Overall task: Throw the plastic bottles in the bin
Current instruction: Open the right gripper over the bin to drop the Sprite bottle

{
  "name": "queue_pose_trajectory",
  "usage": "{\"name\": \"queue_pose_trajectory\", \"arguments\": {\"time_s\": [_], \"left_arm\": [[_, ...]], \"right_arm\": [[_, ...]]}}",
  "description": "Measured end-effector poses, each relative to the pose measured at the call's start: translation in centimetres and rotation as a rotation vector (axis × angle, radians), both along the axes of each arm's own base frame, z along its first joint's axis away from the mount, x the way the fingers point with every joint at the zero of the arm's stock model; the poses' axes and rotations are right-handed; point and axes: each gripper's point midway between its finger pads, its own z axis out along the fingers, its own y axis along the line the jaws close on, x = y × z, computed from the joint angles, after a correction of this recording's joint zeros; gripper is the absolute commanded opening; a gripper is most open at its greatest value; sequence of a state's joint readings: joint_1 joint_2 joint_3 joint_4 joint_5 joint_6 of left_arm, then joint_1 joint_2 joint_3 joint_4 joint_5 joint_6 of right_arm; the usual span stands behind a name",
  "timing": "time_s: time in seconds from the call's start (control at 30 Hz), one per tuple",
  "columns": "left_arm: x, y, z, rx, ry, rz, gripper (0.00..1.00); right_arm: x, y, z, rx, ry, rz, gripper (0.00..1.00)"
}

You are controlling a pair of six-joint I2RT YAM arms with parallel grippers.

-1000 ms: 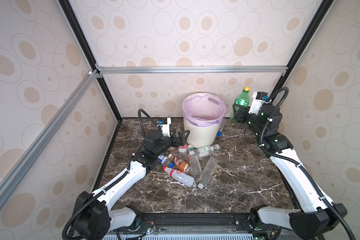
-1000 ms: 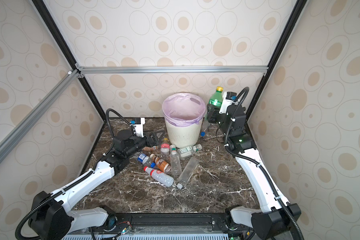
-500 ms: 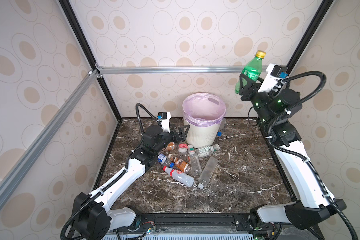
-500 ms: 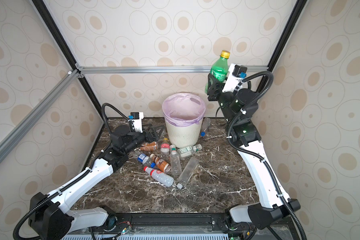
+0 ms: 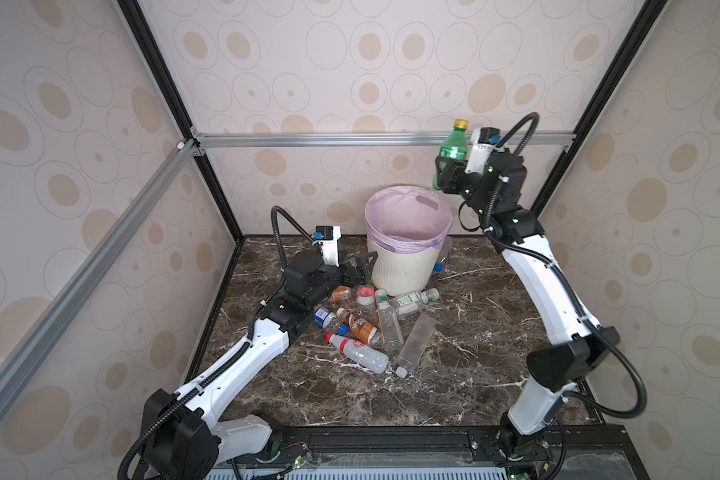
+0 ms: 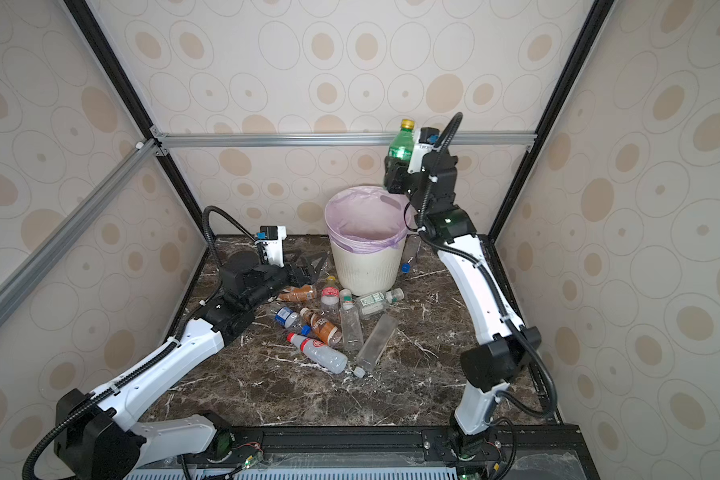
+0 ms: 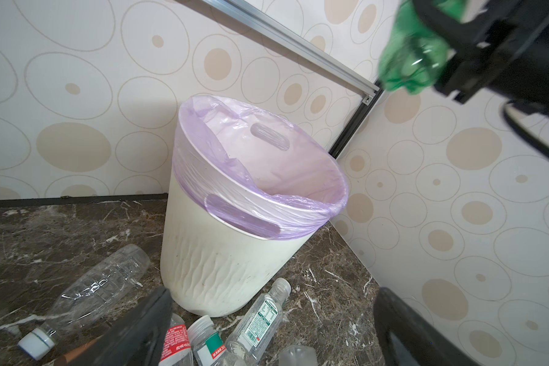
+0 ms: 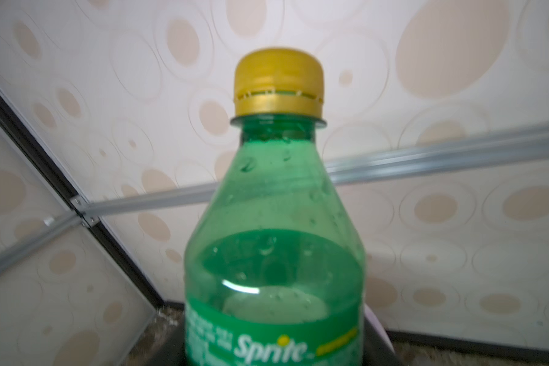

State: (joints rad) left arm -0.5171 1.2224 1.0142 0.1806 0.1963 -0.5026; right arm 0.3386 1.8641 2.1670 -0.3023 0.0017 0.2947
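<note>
Right pincer (image 5: 443, 178) high beside the bin (image 5: 395, 272), Sprite bottle (image 5: 453, 147) upright between its jaws, cannot tell if gripped; left pincer (image 5: 361, 265) spread wide

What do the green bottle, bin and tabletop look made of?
The green bottle: translucent glossy green plastic, droplets visible inside; its cap opaque yellow plastic. The bin: matte off-white plastic, ribbed wall; its liner thin wrinkled lilac film. The tabletop: dark marble look, white veins; stone or laminate, can't tell.
</note>
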Motion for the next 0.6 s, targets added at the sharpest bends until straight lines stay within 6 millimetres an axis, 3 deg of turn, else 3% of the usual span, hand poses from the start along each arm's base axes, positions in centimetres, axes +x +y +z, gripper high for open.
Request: {"name": "queue_pose_trajectory", "arguments": {"time_s": [0.07,0.17,0.27,0.47,0.6], "left_arm": [[-0.1,0.0,0.0,0.003,0.000,0.000,0.99],[-0.2,0.2,0.2,0.004,-0.001,0.003,0.99],[-0.4,0.3,0.4,0.002,-0.006,0.005,0.99],[-0.5,0.4,0.5,0.001,-0.007,0.006,0.99],[-0.5,0.4,0.5,0.001,-0.007,0.006,0.99]], "right_arm": [[1.5,1.0,-3.0,-0.033,0.097,0.016,0.99],[1.1,1.6,-4.6,-0.072,0.158,0.027,0.99],[-0.7,2.1,-2.2,-0.075,0.116,0.041,0.99],[-4.7,0.9,4.3,-0.049,-0.012,0.034,0.99],[-5.4,0.3,5.5,-0.043,-0.037,0.021,0.99]]}}
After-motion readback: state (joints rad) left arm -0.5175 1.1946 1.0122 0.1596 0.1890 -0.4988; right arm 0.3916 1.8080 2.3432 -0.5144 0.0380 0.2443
